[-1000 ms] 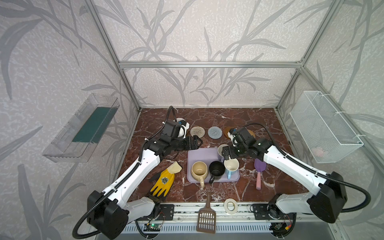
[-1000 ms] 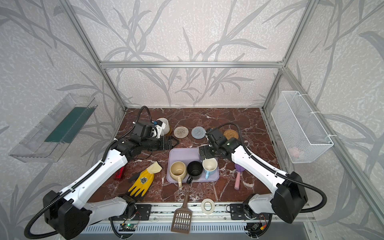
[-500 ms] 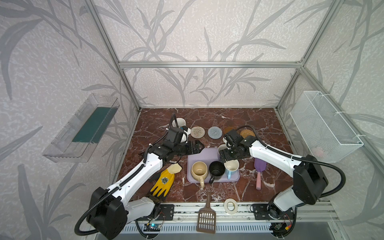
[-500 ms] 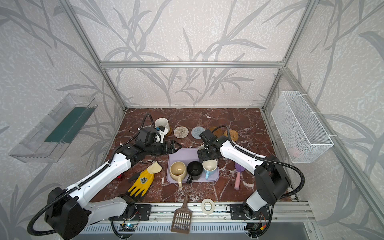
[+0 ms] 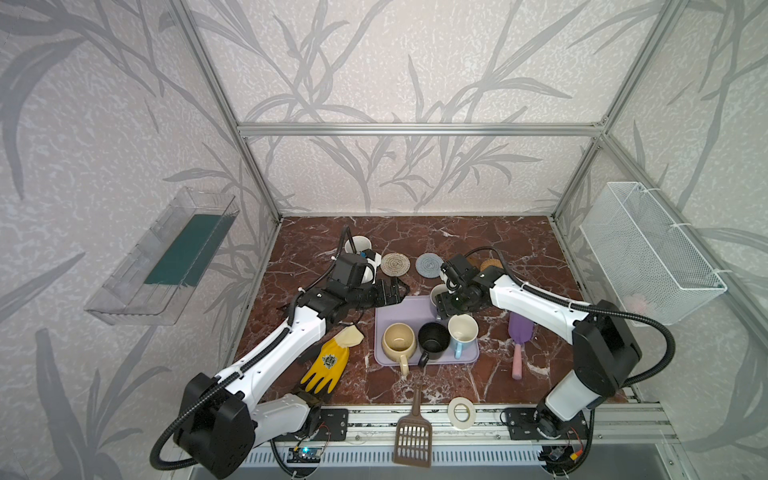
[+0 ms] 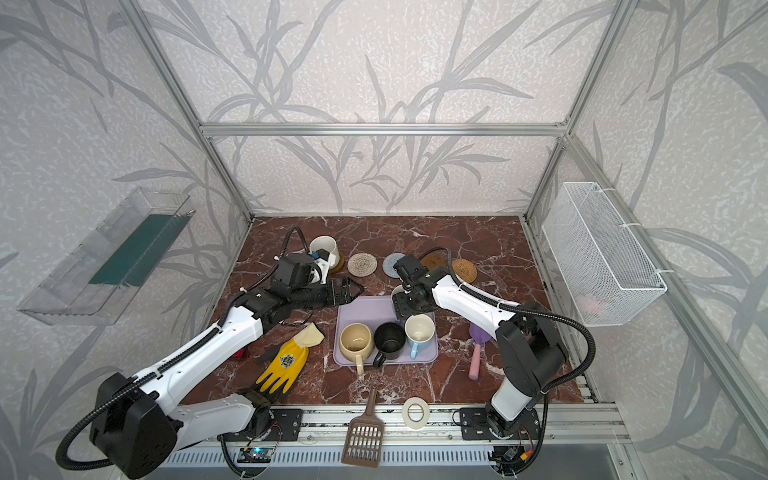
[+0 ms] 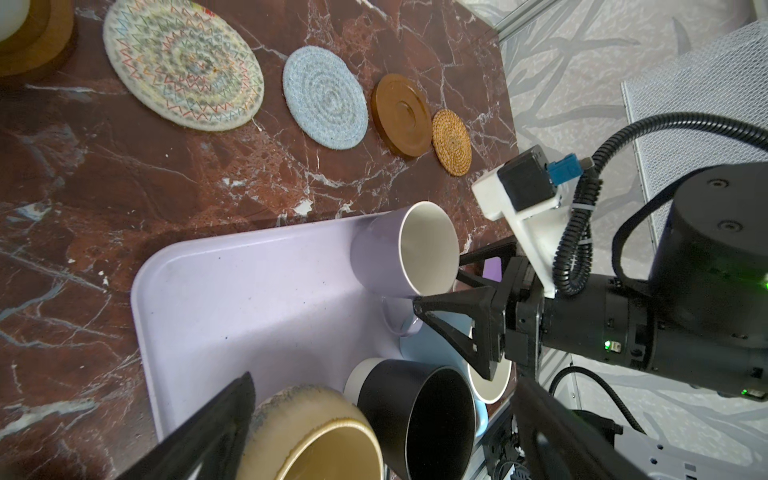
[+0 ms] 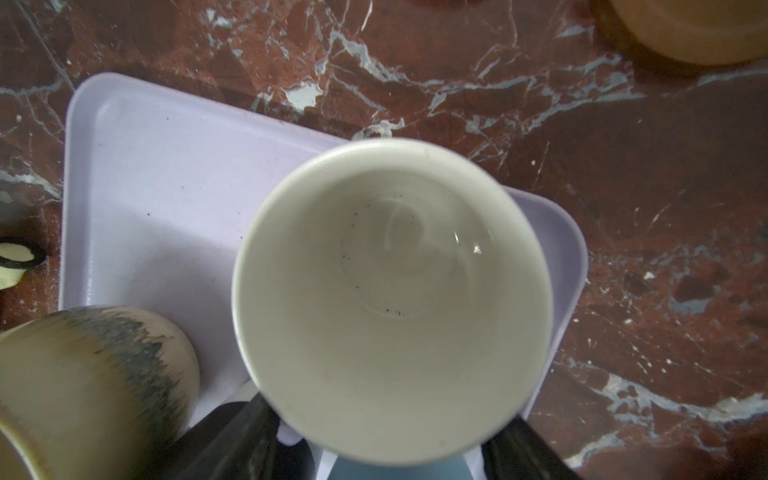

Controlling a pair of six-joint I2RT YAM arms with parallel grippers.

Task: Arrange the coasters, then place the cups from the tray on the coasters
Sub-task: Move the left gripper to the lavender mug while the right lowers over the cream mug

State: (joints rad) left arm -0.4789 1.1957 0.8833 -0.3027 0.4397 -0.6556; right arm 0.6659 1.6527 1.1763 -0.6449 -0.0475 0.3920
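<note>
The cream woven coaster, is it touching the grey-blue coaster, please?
Apart: the left wrist view shows bare marble between the cream woven coaster and the grey-blue coaster.

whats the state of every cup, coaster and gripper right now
off-white cup, upright on an amber coaster
lavender cup, upright on tray
beige-yellow cup, upright on tray
black cup, upright on tray
light blue cup, upright on tray
cream coaster, bare
grey-blue coaster, bare
second amber coaster, bare
rattan coaster, bare
left gripper, open, empty
right gripper, astride lavender cup, grip unclear

5 cups (image 6: 355, 338), 5 coasters (image 6: 362, 264), 1 tray (image 6: 361, 309), 1 glove (image 6: 284, 365), 1 tape roll (image 6: 405, 412)
</note>
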